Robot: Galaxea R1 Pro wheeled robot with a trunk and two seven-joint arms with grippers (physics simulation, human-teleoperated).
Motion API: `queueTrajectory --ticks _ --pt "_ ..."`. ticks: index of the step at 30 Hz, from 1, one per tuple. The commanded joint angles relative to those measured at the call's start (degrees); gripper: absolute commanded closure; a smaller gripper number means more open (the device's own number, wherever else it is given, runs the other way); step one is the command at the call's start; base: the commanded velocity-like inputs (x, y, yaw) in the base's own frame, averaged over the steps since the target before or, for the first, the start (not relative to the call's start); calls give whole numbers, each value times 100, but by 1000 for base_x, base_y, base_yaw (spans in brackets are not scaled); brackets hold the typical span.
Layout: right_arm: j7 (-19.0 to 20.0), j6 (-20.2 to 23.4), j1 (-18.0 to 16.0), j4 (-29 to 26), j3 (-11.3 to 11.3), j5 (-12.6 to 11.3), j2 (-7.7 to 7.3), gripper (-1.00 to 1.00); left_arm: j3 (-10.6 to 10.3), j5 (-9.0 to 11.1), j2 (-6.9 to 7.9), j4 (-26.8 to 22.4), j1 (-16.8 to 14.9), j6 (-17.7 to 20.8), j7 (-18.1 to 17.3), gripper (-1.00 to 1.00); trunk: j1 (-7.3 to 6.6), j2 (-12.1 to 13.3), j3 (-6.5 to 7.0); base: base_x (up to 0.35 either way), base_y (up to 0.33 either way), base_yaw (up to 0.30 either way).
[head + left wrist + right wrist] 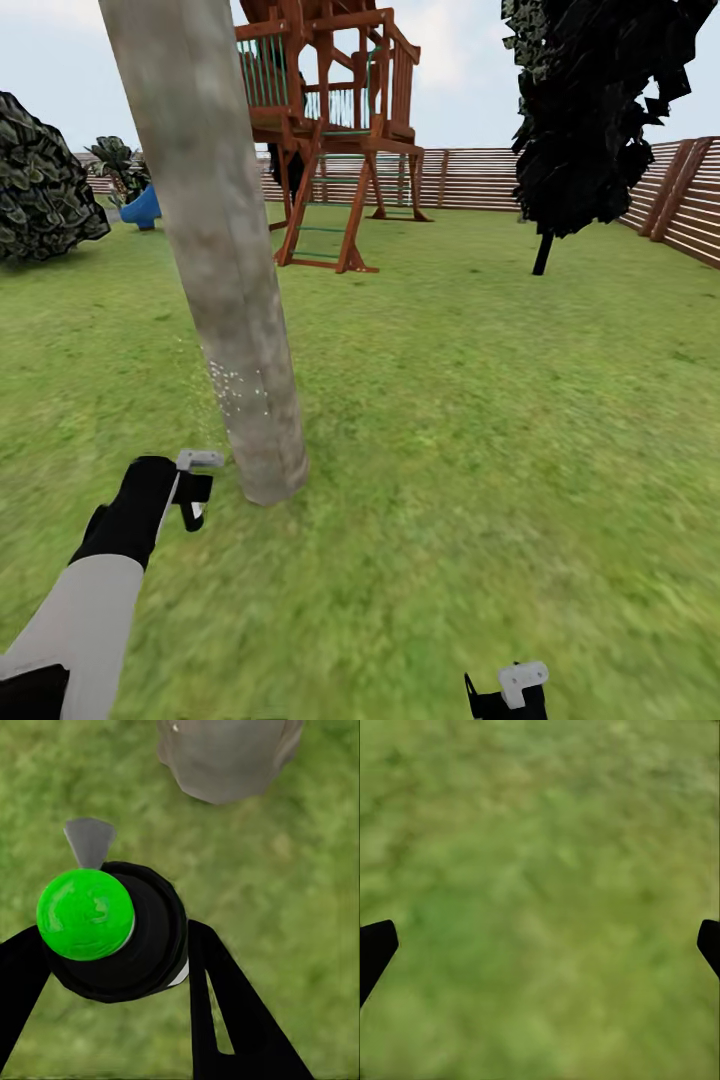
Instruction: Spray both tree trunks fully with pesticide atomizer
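One tree's pale grey mottled trunk (215, 250) rises from the garden lawn close in front of me, leaning across the head view. A patch of white specks (236, 388) dots its lower part. My left gripper (192, 492) is shut on the pesticide atomizer (198, 470), a small dark bottle with a grey nozzle, just left of the trunk's base. In the left wrist view the atomizer (112, 937) shows a round green top between my fingers (225, 1012), with the trunk (225, 757) beyond. My right gripper (507, 692) hangs open over grass, its fingertips (375, 949) far apart. The grassy floor is in view.
A wooden play tower (330, 120) stands behind the trunk. A dark narrow tree (590, 120) is at the right, and a slat fence (480, 178) bounds the lawn. A dark bush (40, 185) and a blue slide (145, 208) sit far left. Open grass (480, 420) stretches right.
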Motion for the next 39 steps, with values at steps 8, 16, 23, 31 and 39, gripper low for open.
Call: queueTrajectory --ticks 8,16,23,31,39 --pt "0 2 0 0 0 1 0 -100 -397 4 -157 -1 110 -122 3 100 0 0 0 0 0 15" --pt "0 2 0 0 0 6 0 -100 -553 -23 -73 19 314 -762 -566 100 0 0 0 0 0 0" --pt "6 2 0 8 1 9 0 -100 -496 8 171 233 650 -1377 -591 100 0 0 0 3 0 0" --pt "15 0 0 9 1 14 -11 -100 58 -9 60 168 679 -1443 -575 100 0 0 0 207 -149 0" --pt "7 -6 0 9 1 18 6 -100 472 -39 38 245 799 -1721 14 100 0 0 0 4 -268 114"
